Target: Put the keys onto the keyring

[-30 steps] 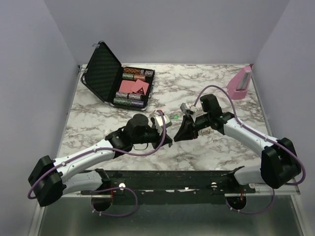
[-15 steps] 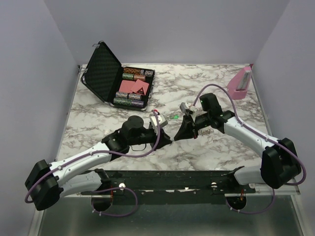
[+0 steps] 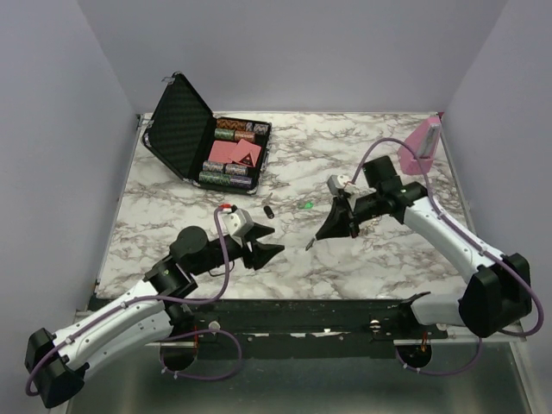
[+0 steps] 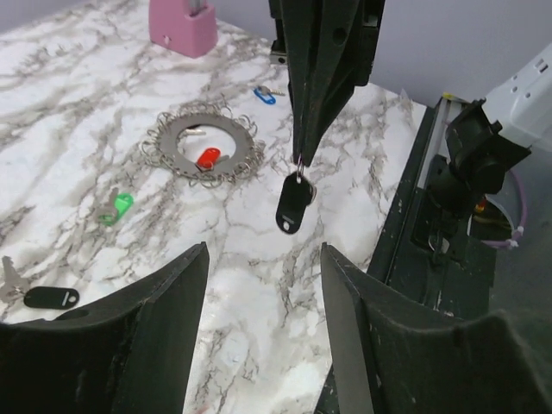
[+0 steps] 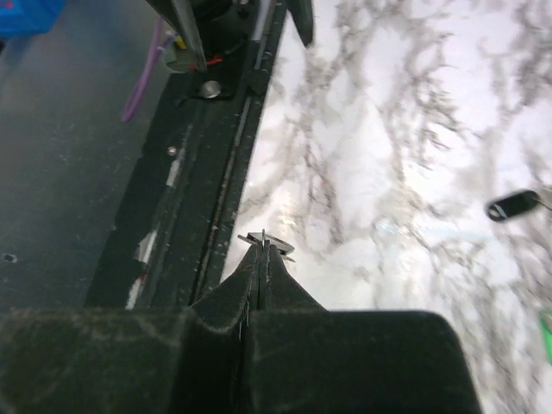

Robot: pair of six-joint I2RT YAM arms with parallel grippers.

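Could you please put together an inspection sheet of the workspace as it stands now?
Surface: marble-patterned table, no spills seen.
Job's things: keyring lies flat in a circle, red key at its middle; black key hangs from the right gripper; green key, blue key and second black key lie loose.
Clutter: open poker chip case, pink stand.
Grippers: left gripper open and empty; right gripper shut on the black key.
Cables: purple cables along both arms, no snag seen.
Surroundings: plain walls; black rail at the near edge.
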